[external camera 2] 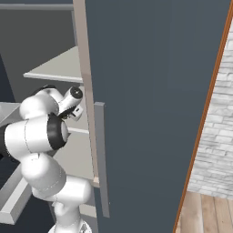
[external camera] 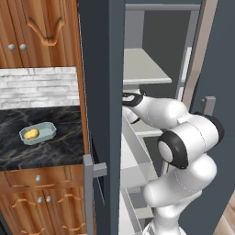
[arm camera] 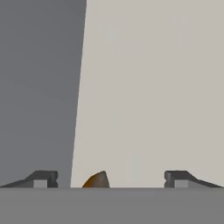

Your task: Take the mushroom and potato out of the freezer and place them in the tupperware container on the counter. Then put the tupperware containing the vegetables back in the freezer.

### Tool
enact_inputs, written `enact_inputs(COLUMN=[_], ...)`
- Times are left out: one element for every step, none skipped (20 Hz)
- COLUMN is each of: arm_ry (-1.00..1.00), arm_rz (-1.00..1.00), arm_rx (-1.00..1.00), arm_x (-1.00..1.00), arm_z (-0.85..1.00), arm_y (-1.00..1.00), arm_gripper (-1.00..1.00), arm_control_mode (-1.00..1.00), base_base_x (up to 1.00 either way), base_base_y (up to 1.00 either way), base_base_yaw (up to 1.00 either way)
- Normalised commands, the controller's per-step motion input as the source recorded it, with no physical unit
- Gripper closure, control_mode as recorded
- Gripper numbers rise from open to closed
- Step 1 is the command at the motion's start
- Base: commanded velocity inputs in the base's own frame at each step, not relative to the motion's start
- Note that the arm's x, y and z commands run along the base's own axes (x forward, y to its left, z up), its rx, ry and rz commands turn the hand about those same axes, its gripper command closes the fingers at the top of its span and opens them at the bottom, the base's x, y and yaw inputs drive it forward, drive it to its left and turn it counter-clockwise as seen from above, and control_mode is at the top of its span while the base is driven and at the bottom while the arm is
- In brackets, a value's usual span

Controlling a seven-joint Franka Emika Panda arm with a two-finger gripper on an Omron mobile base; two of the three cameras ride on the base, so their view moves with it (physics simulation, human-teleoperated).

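So the gripper (arm camera: 107,179) is spread wide inside the freezer (external camera: 103,69), holding nothing, with the brown mushroom (arm camera: 97,180) peeking up between its fingertips on the pale shelf (arm camera: 153,87), while the potato (external camera: 31,134) sits in the tupperware container (external camera: 45,133) on the tabletop (external camera: 50,149).

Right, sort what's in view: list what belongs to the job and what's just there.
Job:
- potato, lying in the tupperware container
- counter
- freezer
- mushroom, between the open gripper fingertips

Just there:
- wooden cabinets
- white brick wall
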Motion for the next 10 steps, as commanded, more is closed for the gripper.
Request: enact_inputs(arm_ry=[0.03,0.01,0.0,0.0,0.0,0.0,0.0,0.0,0.0,0.0], arm_rz=[0.0,0.0,0.0,0.0,0.0,0.0,-0.01,-0.01,-0.02,-0.02], arm_rx=[0.0,0.0,0.0,0.0,0.0,0.0,0.0,0.0,-0.01,-0.01], arm_x=[0.0,-0.04,-0.06,-0.06,-0.08,-0.07,-0.15,-0.24,-0.28,-0.31], arm_z=[-0.28,-0.24,-0.21,-0.16,-0.15,-0.16,-0.16,-0.16,-0.14,-0.12], arm_y=[0.0,0.0,0.0,0.0,0.0,0.0,0.0,0.0,0.0,0.0], arm_gripper=[-1.0,-1.0,-1.0,-1.0,-1.0,-1.0,-1.0,-1.0,-1.0,-1.0], arm_control_mode=[-1.0,-1.0,-1.0,-1.0,-1.0,-1.0,-1.0,-1.0,-1.0,-1.0], base_base_x=[0.0,0.0,0.0,0.0,0.0,0.0,0.0,0.0,0.0,0.0], base_base_y=[0.0,0.0,0.0,0.0,0.0,0.0,0.0,0.0,0.0,0.0], base_base_yaw=[0.0,0.0,0.0,0.0,0.0,0.0,0.0,0.0,0.0,0.0])
